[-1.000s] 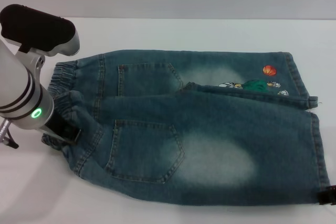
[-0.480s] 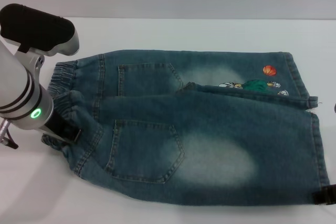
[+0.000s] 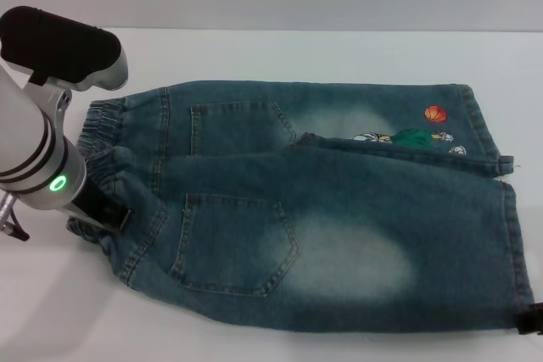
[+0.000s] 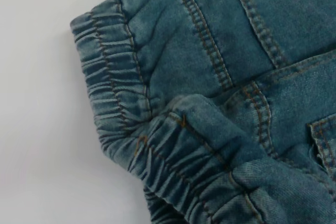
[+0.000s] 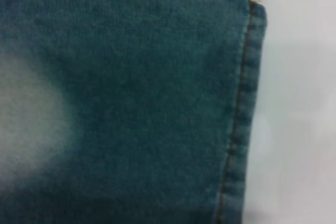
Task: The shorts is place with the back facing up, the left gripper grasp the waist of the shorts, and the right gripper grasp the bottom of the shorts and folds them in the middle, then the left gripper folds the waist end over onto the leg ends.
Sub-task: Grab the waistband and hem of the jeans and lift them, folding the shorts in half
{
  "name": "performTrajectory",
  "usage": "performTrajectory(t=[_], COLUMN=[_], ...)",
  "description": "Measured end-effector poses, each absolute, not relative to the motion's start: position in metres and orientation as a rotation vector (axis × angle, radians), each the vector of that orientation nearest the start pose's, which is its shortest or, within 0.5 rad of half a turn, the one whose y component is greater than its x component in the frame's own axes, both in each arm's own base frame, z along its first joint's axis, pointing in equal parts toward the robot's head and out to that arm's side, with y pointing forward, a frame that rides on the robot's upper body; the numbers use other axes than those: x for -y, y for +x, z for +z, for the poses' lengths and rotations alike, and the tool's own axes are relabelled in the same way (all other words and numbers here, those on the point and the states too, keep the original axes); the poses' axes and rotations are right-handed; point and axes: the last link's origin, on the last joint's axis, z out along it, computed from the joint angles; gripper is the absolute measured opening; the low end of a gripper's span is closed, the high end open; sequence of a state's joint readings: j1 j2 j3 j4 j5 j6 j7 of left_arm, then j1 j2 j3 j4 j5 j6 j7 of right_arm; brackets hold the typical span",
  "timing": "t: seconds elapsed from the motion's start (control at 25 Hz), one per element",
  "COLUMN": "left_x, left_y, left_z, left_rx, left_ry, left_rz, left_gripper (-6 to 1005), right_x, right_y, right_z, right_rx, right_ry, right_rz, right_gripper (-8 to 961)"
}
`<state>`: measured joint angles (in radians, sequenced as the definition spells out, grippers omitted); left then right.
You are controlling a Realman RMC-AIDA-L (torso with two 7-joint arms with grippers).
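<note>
White counter (image 3: 280, 52) fills the head view, with a pale wall band along the far edge. Shorts (image 3: 322, 209) lie flat on it, back side up, both patch pockets showing, folded lengthwise so the near half overlaps the far half along a diagonal seam line. Faded pale patches sit on each half. Orange ball embroidery (image 3: 435, 114) and the small cartoon figures beside it are on the far leg, close to its hem.

Waist (image 3: 102, 137) points to the robot's left; leg ends (image 3: 501, 201) point to its right. In the left wrist view the waist (image 4: 121, 108) appears as a gathered elastic band, doubled over itself where the two layers meet, resting on bare counter (image 4: 42, 129).

Left claw (image 3: 100, 208) is down at the near part of the waist, its black tip touching the ruffled band below the arm's green light. Whether its fingers are apart or pinched on the denim: cannot tell, the arm body covers them.

Right claw (image 3: 531, 320) shows only as a small black piece at the frame edge, just beside the near leg's hem corner. Finger state: cannot tell. The right wrist view shows that hem (image 5: 244, 108), straight and stitched, lying flat on white counter (image 5: 299, 103), with a frayed thread at its corner.
</note>
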<state>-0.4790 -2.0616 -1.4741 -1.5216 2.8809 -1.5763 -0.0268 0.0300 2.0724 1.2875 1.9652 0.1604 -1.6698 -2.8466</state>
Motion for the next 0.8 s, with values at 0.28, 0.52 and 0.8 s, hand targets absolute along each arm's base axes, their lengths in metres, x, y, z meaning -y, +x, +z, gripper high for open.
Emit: performTrajectory(t=[0.28, 0.52, 0.8], left_x=[-0.3286, -0.3288, -0.3285], left_y=[-0.2027, -0.2024, -0.2023], left_z=[-0.001, -0.0008, -0.0016], left_rx=[1.229, 1.227, 1.227], left_ry=[-2.073, -2.073, -2.075], left_rz=[0.653, 0.649, 0.65], left_gripper=[133, 133, 133], right_x=[-0.2259, -0.2284, -0.2321], right_y=[0.2257, 0.2303, 0.2313], right_z=[0.0151, 0.0137, 0.0118], right_rx=[-1.502, -1.51, -1.501], right_ry=[-1.804, -1.794, -1.797], right_rz=[-0.561, -0.563, -0.54], right_gripper=[586, 585, 585])
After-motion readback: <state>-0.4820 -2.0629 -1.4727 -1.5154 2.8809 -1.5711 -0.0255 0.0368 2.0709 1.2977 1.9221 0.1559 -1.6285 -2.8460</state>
